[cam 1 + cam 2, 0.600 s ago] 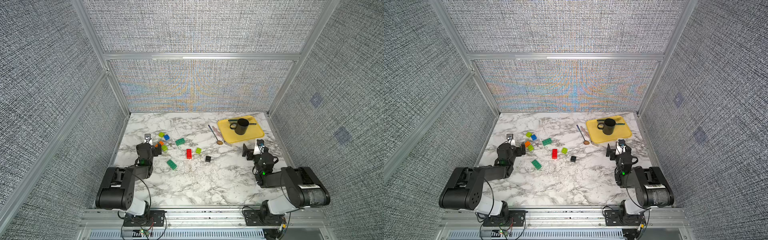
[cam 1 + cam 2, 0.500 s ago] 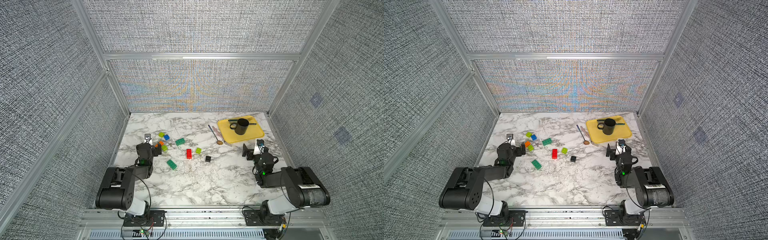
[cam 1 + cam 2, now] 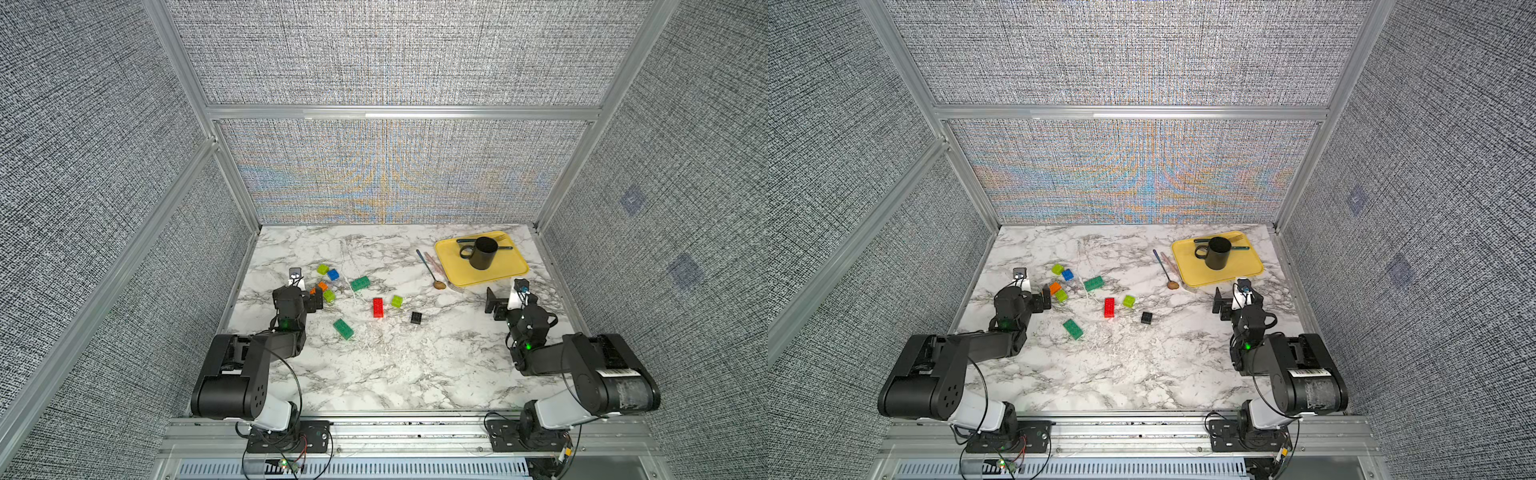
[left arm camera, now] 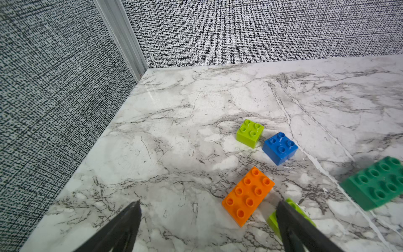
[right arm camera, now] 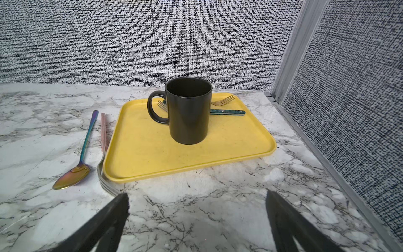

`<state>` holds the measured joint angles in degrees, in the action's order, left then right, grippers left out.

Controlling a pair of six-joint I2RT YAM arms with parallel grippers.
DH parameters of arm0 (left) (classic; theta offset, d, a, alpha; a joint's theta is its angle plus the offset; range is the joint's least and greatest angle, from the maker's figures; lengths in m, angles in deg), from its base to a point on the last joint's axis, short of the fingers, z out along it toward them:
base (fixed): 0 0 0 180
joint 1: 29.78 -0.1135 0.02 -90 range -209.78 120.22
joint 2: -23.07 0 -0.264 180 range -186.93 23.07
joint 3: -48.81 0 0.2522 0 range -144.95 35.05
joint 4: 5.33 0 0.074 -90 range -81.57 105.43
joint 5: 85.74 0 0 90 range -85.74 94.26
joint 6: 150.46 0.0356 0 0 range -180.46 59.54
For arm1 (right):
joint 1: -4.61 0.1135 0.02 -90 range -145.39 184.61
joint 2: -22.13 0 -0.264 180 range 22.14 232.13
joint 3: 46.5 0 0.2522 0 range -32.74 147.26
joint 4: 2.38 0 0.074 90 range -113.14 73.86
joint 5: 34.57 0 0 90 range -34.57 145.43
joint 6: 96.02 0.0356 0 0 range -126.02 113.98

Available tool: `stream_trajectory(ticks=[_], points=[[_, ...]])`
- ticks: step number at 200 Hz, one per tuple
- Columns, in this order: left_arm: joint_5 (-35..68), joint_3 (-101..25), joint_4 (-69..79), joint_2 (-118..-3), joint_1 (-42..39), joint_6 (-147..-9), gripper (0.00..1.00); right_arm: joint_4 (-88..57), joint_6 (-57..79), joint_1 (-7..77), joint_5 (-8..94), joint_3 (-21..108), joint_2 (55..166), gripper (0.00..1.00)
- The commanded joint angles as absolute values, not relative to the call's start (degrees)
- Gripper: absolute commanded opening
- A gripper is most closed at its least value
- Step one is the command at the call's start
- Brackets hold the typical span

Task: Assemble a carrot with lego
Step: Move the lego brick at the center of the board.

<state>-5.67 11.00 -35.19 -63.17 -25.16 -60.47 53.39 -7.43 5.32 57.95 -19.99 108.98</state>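
Observation:
Loose lego lies single on the marble; there is no carrot on the table. At the left are a lime brick point(image 3: 322, 269), a blue one point(image 3: 333, 274), an orange one point(image 4: 247, 195) and a dark green one point(image 3: 360, 283). A red brick point(image 3: 377, 307), a lime one point(image 3: 396, 301), a black one point(image 3: 416, 317) and a green one point(image 3: 343, 329) lie mid-table. My left gripper point(image 4: 209, 205) is open and low, with the orange brick just ahead inside its span. One finger covers part of another lime brick point(image 4: 293, 206). My right gripper point(image 5: 196, 196) is open and empty over bare marble.
A yellow tray point(image 5: 152, 148) at the back right carries a black mug point(image 5: 188, 110) and forks. A spoon point(image 5: 80, 152) and another fork with a pink handle lie beside it. Enclosure walls stand close on the left and right sides.

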Motion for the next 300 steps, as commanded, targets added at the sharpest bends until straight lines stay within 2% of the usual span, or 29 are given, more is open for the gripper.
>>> stream_trajectory(ticks=[1, 19, 47, 60, 86, 111, 142, 181, 249, 300], points=[[-5.2, 10.8, -35.0, -62.9, -25.2, -60.6, 1.00, 54.2, -6.8, 5.2, 57.4, -19.6, 108.9, 0.99], [-8.7, 9.1, -31.2, -59.9, -25.3, -61.9, 0.99, 47.8, -5.2, 5.3, 61.2, -16.8, 106.2, 0.99], [-17.0, -1.5, -2.9, -49.8, -25.3, -72.2, 1.00, 23.6, 3.5, 5.1, 70.2, -5.9, 99.2, 0.99], [-11.7, -2.8, 1.1, -47.3, -25.2, -77.4, 0.99, 18.3, 7.5, 5.1, 69.1, -3.8, 95.9, 0.99], [5.7, -3.5, 2.4, -45.0, -24.1, -88.0, 0.89, 13.2, 10.9, 6.9, 61.0, -3.4, 89.4, 0.99], [7.6, -9.2, 14.0, -48.1, -15.6, -91.6, 0.88, 3.6, 12.6, 15.9, 61.6, -0.2, 87.5, 0.98], [4.3, -13.7, 24.7, -53.3, -4.9, -90.9, 0.88, -3.3, 18.0, 32.8, 68.0, 3.8, 93.1, 0.97], [1.3, -14.3, 27.1, -53.3, -3.3, -89.9, 0.88, -6.0, 26.1, 44.4, 69.8, 12.2, 107.8, 0.93], [-0.7, -14.5, 29.5, -51.4, -3.3, -87.8, 0.92, -7.8, 33.0, 47.9, 70.5, 16.8, 119.1, 0.85], [0.4, -13.8, 28.8, -52.1, -3.3, -88.1, 0.93, -8.5, 35.6, 49.5, 71.0, 16.6, 123.1, 0.70]])
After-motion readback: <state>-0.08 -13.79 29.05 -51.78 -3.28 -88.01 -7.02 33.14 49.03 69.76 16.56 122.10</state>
